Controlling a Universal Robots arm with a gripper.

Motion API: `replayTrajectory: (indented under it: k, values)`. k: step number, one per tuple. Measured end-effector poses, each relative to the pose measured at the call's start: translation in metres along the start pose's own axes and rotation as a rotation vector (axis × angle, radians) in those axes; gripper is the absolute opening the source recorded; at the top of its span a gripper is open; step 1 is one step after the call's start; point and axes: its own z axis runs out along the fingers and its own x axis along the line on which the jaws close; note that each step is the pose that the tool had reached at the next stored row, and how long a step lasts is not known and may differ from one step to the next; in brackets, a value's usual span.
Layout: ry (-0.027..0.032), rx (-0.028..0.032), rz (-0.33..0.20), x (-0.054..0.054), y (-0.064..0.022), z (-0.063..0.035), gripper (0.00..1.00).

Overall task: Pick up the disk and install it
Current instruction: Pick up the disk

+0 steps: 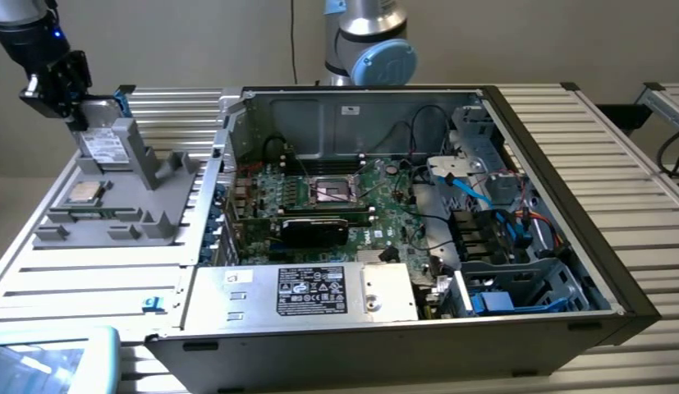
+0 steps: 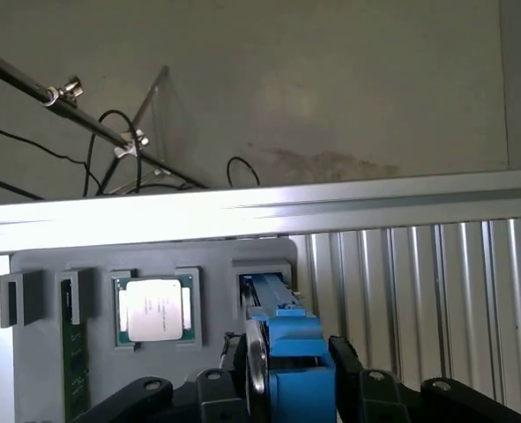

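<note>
- The disk [image 1: 102,148] [image 2: 286,339] is a flat silver-grey drive with a white label, edged in bright blue. It stands upright in the grey holder [image 1: 153,176], at ten o'clock of the open computer case [image 1: 317,115].
- The exterior view gives me its labelled face. The wrist view gives it edge-on, blue end foremost, with a processor chip [image 2: 154,308] in the neighbouring pocket.
- My jaws sit on either side of it; I cannot tell whether they pinch it.

Nothing can be read. The power supply [image 1: 388,289], at the near side of the computer case [image 1: 558,164], carries a black-and-white sticker [image 1: 309,290] whose print and symbols are too small to make out. The white label [image 1: 100,150] on the disk [image 1: 105,138] and the faint print on the processor chip [image 2: 154,308] are also illegible.
</note>
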Motion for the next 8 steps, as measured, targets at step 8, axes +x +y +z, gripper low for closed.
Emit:
replayTrajectory:
  k: [8]
  values:
    - [0.0036,0.0003,0.001,0.0002,-0.0001,-0.0003,0.38]
